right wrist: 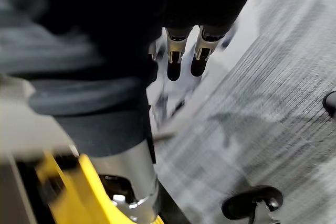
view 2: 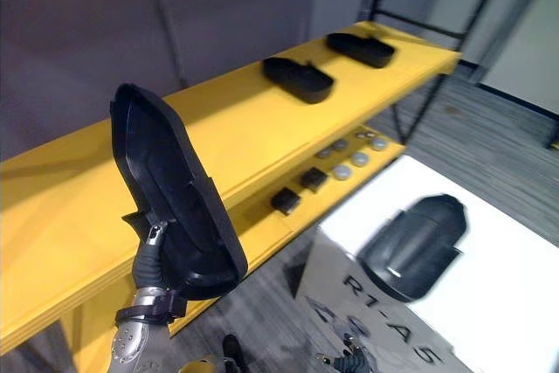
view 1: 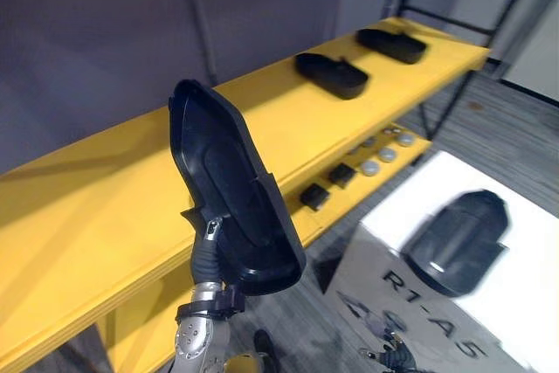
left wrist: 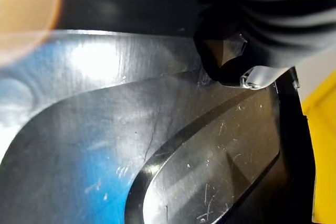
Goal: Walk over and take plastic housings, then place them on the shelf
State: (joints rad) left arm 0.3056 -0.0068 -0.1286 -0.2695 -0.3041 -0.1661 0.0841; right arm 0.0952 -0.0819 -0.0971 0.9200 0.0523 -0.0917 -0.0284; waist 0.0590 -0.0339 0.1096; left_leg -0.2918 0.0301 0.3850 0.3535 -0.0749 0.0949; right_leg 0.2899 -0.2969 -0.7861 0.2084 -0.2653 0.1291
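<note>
My left hand (view 1: 210,240) holds a long black plastic housing (view 1: 231,189) upright by its lower end, hollow side towards me, in front of the yellow shelf (view 1: 96,207). In the left wrist view a dark fingertip (left wrist: 226,61) presses on the housing's glossy inner face (left wrist: 157,145). Two more black housings (view 1: 330,74) (view 1: 391,44) lie on the shelf's top board further right. Another housing (view 1: 458,242) rests on a white box (view 1: 524,312) at the lower right. My right hand (right wrist: 181,53) hangs low over the grey carpet, its fingers straight and holding nothing.
The shelf's lower board carries small black blocks (view 1: 316,196) and several grey discs (view 1: 370,167). A black metal rack frame (view 1: 454,24) stands behind the shelf's right end. A grey wall runs behind the shelf. Grey carpet lies between shelf and box.
</note>
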